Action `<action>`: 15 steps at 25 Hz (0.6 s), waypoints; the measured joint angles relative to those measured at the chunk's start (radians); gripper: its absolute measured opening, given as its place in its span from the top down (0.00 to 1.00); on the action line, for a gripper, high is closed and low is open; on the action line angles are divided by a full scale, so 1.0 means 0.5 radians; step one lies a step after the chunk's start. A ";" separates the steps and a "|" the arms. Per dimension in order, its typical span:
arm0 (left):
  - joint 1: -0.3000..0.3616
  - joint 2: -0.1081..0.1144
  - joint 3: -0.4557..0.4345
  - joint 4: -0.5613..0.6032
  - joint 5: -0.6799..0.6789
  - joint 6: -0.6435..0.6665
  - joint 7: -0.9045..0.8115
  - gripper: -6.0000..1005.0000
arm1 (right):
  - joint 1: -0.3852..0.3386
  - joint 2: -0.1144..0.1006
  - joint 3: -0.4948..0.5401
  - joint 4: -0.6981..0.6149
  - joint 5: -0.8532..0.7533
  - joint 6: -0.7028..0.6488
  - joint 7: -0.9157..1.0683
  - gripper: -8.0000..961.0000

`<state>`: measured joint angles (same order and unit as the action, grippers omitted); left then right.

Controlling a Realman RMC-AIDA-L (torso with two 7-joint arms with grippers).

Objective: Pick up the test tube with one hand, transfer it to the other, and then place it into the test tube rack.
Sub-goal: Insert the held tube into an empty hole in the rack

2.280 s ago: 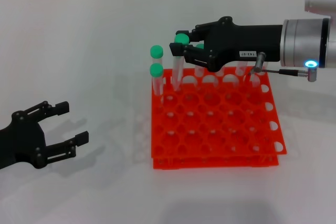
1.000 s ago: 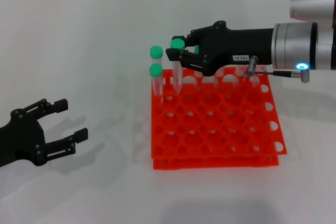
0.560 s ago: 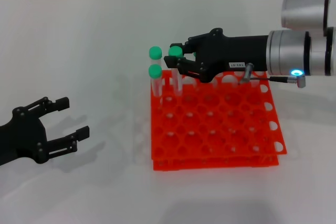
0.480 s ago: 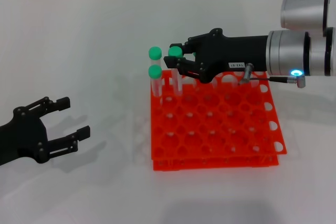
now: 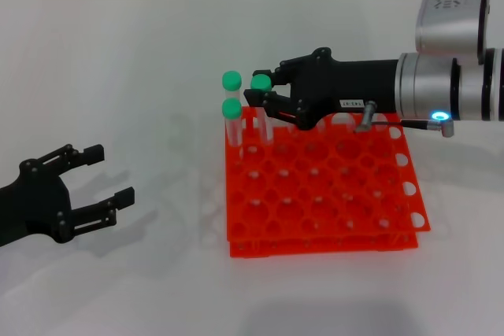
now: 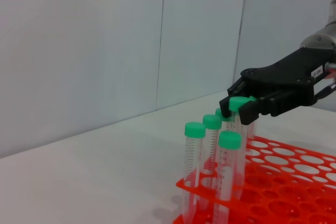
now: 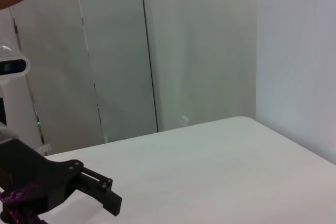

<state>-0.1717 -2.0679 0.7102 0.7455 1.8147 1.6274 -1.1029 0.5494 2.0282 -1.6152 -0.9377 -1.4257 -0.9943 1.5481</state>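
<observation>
My right gripper, black with a white label, is shut on the green cap of the test tube. It holds the tube upright, with the lower end down in a hole in the back-left part of the orange-red rack. The left wrist view shows the same grip on the cap above the rack. My left gripper, black and unlabelled, is open and empty, low over the table left of the rack.
Two more green-capped tubes stand in the rack's back-left corner, close beside the held tube. The left wrist view shows several capped tubes there. White table surrounds the rack.
My right gripper has moved down and a little left with the tube, sinking it deeper into the rack. The left gripper has stayed nearly still.
</observation>
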 joint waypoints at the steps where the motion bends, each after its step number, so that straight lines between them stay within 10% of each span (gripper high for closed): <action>1: -0.002 0.000 0.000 0.000 0.000 0.000 0.000 0.17 | 0.003 0.000 -0.005 0.011 0.013 0.002 -0.012 0.73; 15: -0.007 0.000 0.000 0.000 0.000 -0.019 0.000 0.17 | 0.004 -0.001 -0.026 0.081 0.086 0.032 -0.096 0.73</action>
<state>-0.1750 -2.0677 0.7102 0.7455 1.8148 1.6181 -1.1029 0.5512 2.0279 -1.6280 -0.8972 -1.3826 -0.9783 1.5001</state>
